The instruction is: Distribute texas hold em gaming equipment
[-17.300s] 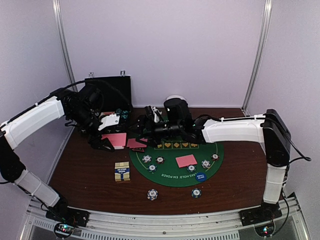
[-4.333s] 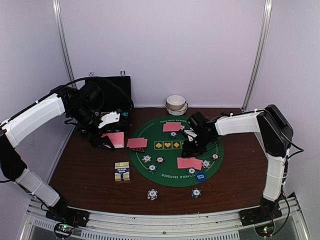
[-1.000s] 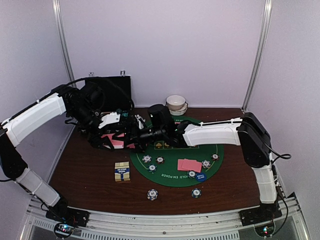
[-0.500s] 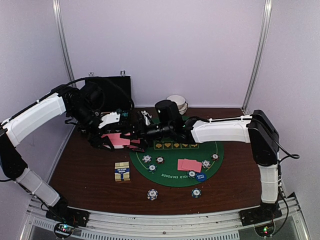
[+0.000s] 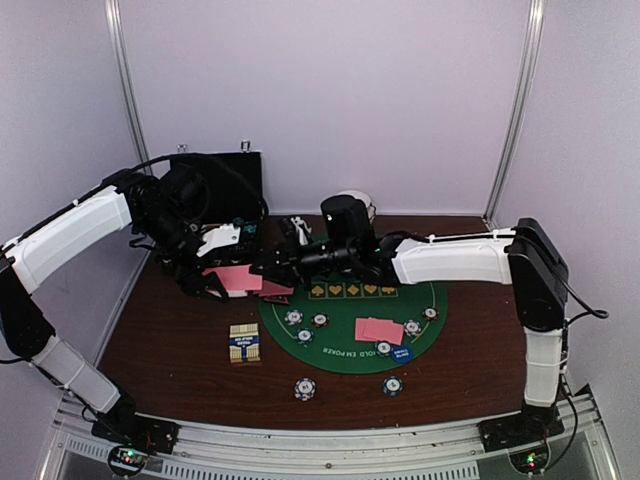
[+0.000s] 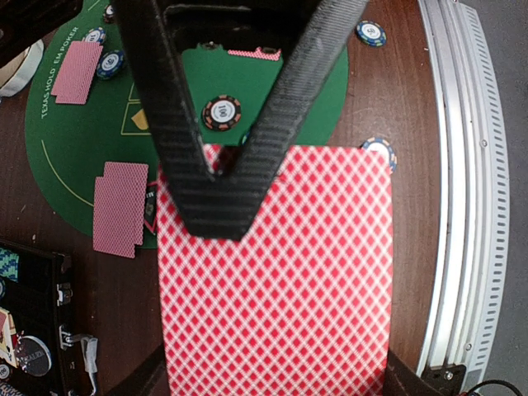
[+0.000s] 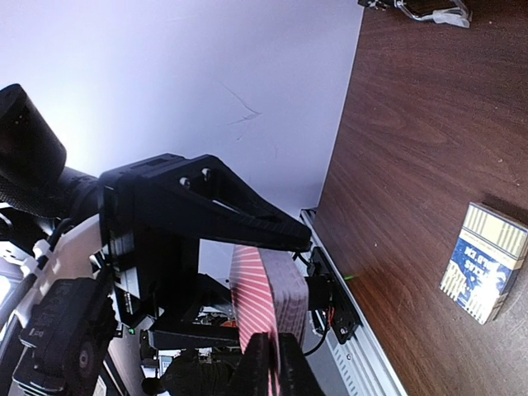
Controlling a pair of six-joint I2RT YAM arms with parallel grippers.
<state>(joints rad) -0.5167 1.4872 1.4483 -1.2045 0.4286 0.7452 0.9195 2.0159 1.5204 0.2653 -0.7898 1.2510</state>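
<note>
My left gripper point(image 6: 272, 375) is shut on a deck of pink-backed playing cards point(image 6: 272, 272), held above the table's left side, where the deck point(image 5: 234, 277) shows in the top view. My right gripper point(image 7: 276, 367) has reached across and is shut on a card point(image 7: 257, 301) at the deck's edge. From above, the right gripper point(image 5: 268, 268) touches the deck's right end. On the green mat point(image 5: 350, 350) lie two cards point(image 5: 379, 330), striped chips point(image 5: 294, 317) and a blue round button point(image 5: 401, 352). Two chips point(image 5: 305, 388) lie in front of the mat.
A black hinged case point(image 5: 220, 185) stands open at the back left. A card box point(image 5: 245, 343) lies left of the mat. White bowls point(image 5: 352, 197) sit behind the right arm, mostly hidden. The aluminium rail point(image 5: 330, 440) runs along the near edge.
The right gripper's jaws have gone from open to shut on a card at the held deck. The right arm's wrist has shifted a little to the right. The left arm stays still.
</note>
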